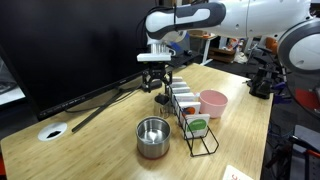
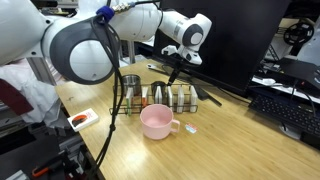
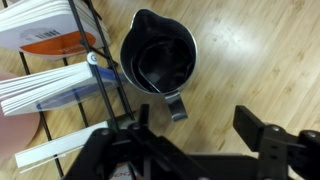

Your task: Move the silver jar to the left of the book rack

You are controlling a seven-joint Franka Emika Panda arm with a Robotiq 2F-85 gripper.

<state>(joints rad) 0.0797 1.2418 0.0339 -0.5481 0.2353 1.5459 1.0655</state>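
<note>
The silver jar (image 1: 153, 137) stands on the wooden table beside the near end of the wire book rack (image 1: 196, 122); it also shows in an exterior view (image 2: 131, 85) beside the rack (image 2: 166, 98). My gripper (image 1: 158, 82) hangs open and empty over the far end of the rack, well away from the jar, as both exterior views show (image 2: 178, 64). In the wrist view my open fingers (image 3: 196, 132) hover above bare wood, just short of a dark pitcher (image 3: 158, 55) beside the rack (image 3: 105, 85). The silver jar is out of the wrist view.
A pink mug (image 1: 213, 103) stands on the other side of the rack from the jar. Books (image 3: 45, 30) fill the rack. A large black monitor (image 1: 70, 45) with its stand legs backs the table. A white disc (image 1: 52, 131) lies near the table's edge.
</note>
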